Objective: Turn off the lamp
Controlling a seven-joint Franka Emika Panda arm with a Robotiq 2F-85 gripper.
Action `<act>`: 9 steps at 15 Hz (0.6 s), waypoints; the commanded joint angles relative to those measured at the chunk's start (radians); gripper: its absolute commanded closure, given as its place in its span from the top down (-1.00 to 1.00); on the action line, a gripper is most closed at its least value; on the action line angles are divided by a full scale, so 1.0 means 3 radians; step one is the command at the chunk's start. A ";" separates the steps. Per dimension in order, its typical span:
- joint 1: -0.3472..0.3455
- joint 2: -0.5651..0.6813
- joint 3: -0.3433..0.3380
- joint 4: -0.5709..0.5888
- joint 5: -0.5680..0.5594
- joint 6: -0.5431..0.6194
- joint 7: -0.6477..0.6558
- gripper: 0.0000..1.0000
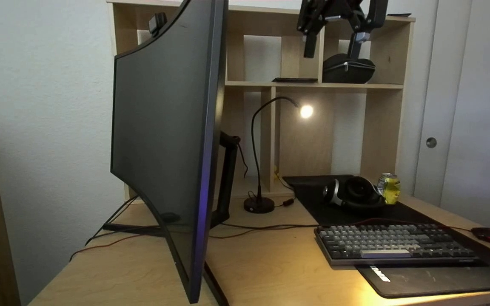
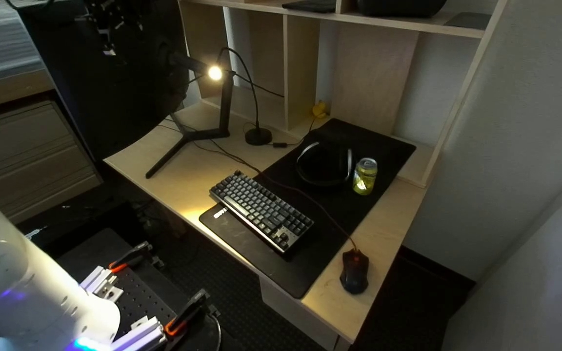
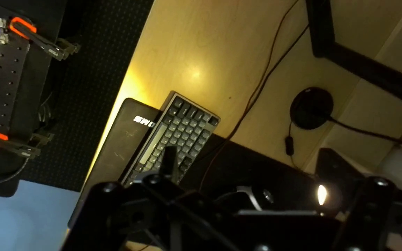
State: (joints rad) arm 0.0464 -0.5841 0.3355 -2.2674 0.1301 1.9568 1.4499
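Gripper (image 1: pixel 331 53) above, lit lamp (image 1: pixel 259 205) below.

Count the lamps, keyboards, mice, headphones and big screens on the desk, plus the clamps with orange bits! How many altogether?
Lamp: 1
Keyboard: 1
Mouse: 1
Headphones: 1 pair
Big screen: 1
Clamps with orange bits: 2
Total: 7, counting the pair as one

White rounded arm (image 2: pixel 32 278), black pincer (image 1: pixel 331 51)
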 commanded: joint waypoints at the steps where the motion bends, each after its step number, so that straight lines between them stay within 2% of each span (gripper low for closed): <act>1: -0.0306 0.0342 -0.0243 0.0084 -0.0260 0.0041 0.0213 1.00; 5: -0.0577 0.0791 -0.0678 0.0339 -0.0347 0.0009 0.0367 1.00; 6: -0.0432 0.0512 -0.0634 0.0112 -0.0338 0.0030 0.0257 1.00; 7: -0.0469 0.0589 -0.0712 0.0153 -0.0339 0.0030 0.0224 1.00; 9: -0.0448 0.0606 -0.0724 0.0155 -0.0335 0.0029 0.0213 1.00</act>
State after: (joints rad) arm -0.0997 -0.4038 0.1292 -2.2225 0.0343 1.9673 1.5105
